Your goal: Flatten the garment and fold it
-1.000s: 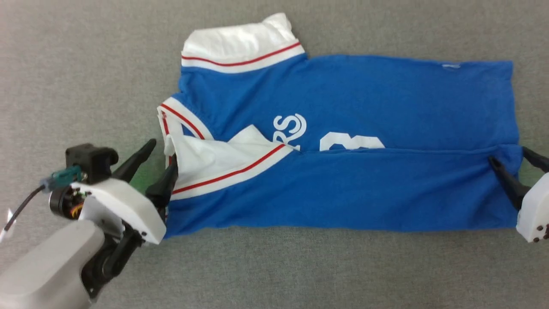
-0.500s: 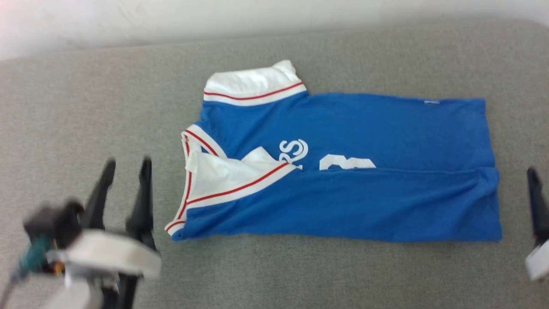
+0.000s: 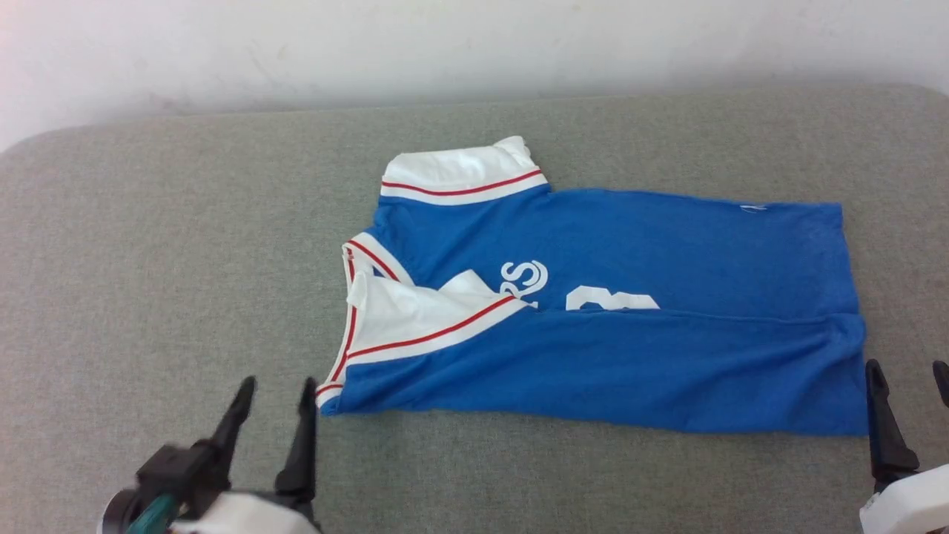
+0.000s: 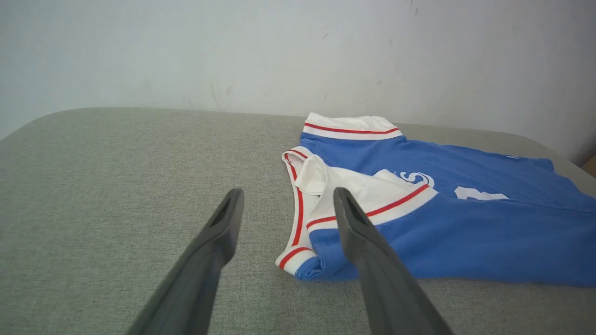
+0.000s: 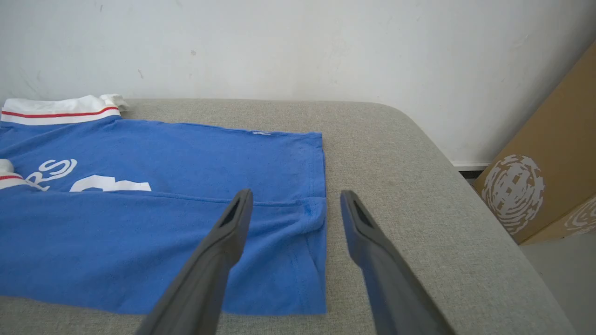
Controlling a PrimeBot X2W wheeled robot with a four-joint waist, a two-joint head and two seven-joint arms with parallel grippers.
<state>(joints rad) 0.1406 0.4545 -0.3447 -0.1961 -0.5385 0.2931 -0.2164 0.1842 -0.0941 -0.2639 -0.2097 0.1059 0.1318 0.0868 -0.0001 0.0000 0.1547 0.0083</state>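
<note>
On the grey pad (image 3: 148,259), the garment (image 3: 593,356) lies with its near side folded over, and your left gripper (image 3: 278,386) and right gripper (image 3: 907,368) have backed off its ends, both spread and empty, so the first fold looks done.

I see a grey fabric-covered padded surface (image 3: 148,259) with rounded corners, its far edge running along a white wall (image 3: 474,44). The wall shows faint scuffs and marks. Beyond the surface's right edge, a brown cardboard box (image 5: 549,177) with pale printed swirls stands on grey floor (image 5: 563,279). Light is soft and even.
</note>
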